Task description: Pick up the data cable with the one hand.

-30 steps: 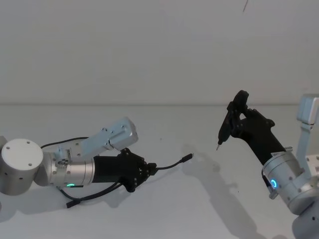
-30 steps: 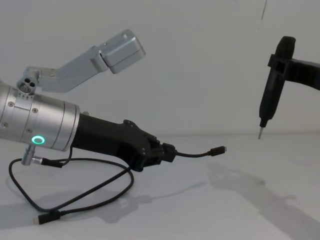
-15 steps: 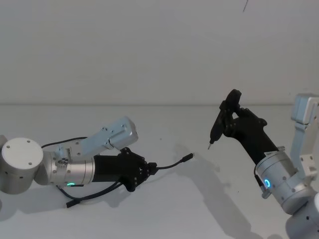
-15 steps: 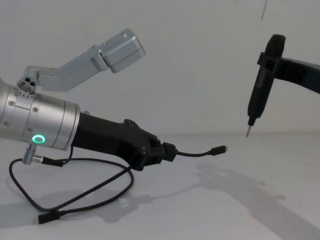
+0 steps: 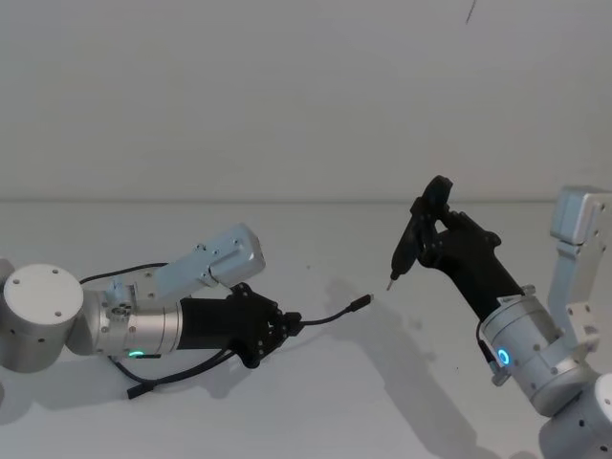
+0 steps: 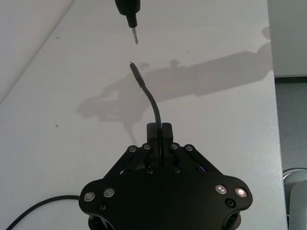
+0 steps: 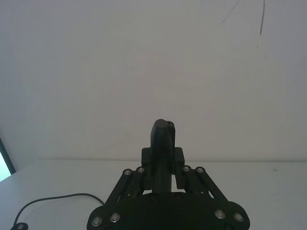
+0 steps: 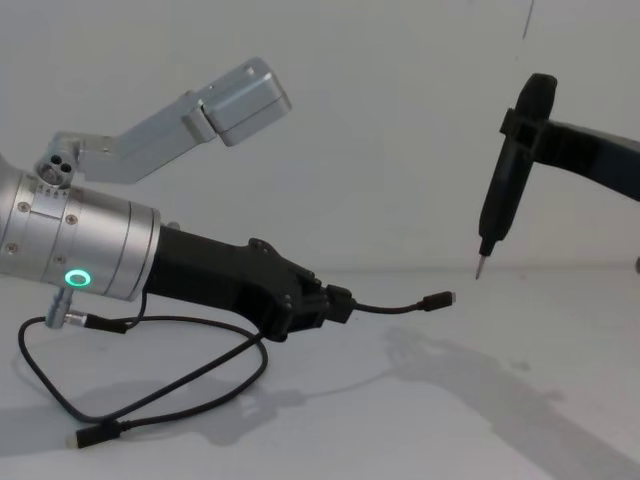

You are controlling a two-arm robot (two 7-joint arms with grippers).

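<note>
Chest view: the data cable [image 8: 390, 308] is seen clamped a little way behind one plug, so that a short free length arches out from the left claw [image 8: 335, 303] and ends in the small plug [image 8: 437, 298], held just clear of the table [image 8: 420, 420]. The rest of the cable hangs back under the silver wrist in a loose loop that lies on the table toward its left edge, with the other plug [image 8: 95, 436] resting flat near the front edge. In the left wrist view the cable [image 6: 152, 106] is seen curving out between the closed fingers [image 6: 166, 128], gripped squarely at their tips. The pick-up is judged largely made at the held end, though most of the cable is not yet lifted. For the step to be done well, the grip should be kept firm and the wrist raised slowly and evenly, so that the loop is drawn up without snagging under the arm or whipping the far plug across the table. The right claw [image 5: 427, 228] is held raised over the table's right side, closed on a slim black pen-like tool [image 5: 413, 232] whose metal tip [image 8: 479, 269] points down just beside the free plug; room should be kept between the two.
</note>
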